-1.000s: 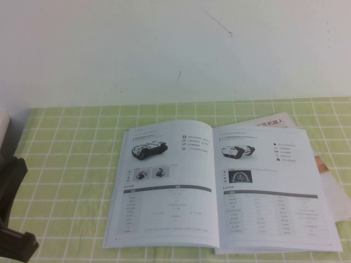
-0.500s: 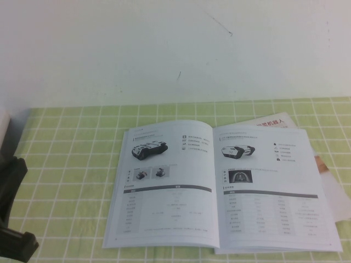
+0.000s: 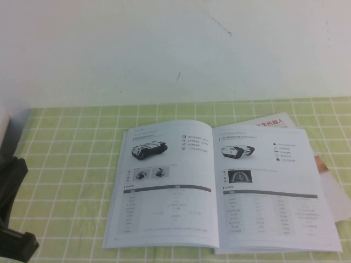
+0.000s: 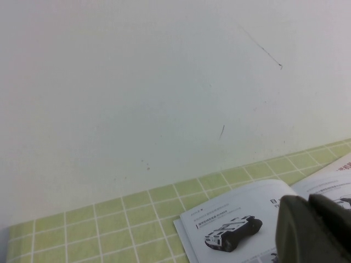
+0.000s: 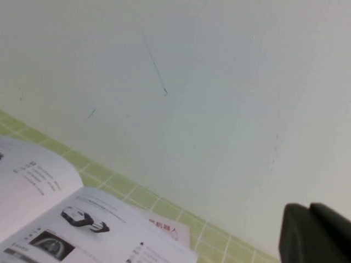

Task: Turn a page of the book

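A: Book (image 3: 219, 189) hasn't shifted, you see: one, open flat mid-table, page (image 3: 271, 192) still unturned.

B: So nothing's begun?

A: Right. Your left gripper (image 4: 315, 230) waits beside it, fingers together; right gripper (image 5: 315, 233) stays closed, empty. One red-headed leaflet (image 3: 271, 123) lies behind.

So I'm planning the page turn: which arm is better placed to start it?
Probably the left. The left gripper shows shut, with the book lying open and flat just beyond it. The right gripper, also shut, faces mostly wall. Neither touches the page yet.
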Tool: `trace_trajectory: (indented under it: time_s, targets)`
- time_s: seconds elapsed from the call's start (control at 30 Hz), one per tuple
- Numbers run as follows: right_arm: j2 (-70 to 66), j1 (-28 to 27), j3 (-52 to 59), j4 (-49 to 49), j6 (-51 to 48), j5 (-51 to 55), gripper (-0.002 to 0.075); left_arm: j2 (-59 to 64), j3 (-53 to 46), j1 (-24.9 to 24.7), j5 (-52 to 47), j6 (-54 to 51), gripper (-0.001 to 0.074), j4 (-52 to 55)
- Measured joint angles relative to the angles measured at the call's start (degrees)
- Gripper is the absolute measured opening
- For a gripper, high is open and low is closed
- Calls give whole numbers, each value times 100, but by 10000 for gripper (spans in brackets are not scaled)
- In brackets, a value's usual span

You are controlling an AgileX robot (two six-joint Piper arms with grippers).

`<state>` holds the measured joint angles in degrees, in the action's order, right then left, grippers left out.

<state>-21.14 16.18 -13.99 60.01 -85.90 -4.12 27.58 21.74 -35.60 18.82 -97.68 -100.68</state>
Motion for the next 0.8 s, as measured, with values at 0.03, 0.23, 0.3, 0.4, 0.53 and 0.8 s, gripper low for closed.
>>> trace_trajectory:
  time_s: [0.03, 0.23, 0.3, 0.4, 0.53, 0.8]
  targets:
    - [120, -13, 160, -920, 1077, -18, -2, 0, 0, 0, 0, 0, -4, 0]
    - [1067, -982, 723, -4277, 5451, 1341, -2, 0, 0, 0, 0, 0, -4, 0]
    - [1405, -1469, 747, -5035, 6086, 2139, -2, 0, 0, 0, 0, 0, -4, 0]
    - [1945, -2164, 858, -5616, 6529, 2869, -2, 0, 0, 0, 0, 0, -4, 0]
    - [2182, -2669, 1277, -5733, 6675, 2628, -2, 0, 0, 0, 0, 0, -4, 0]
    - [2182, -2707, 1528, -5565, 6724, 2468, -2, 0, -96, 0, -25, -11, -4, 0]
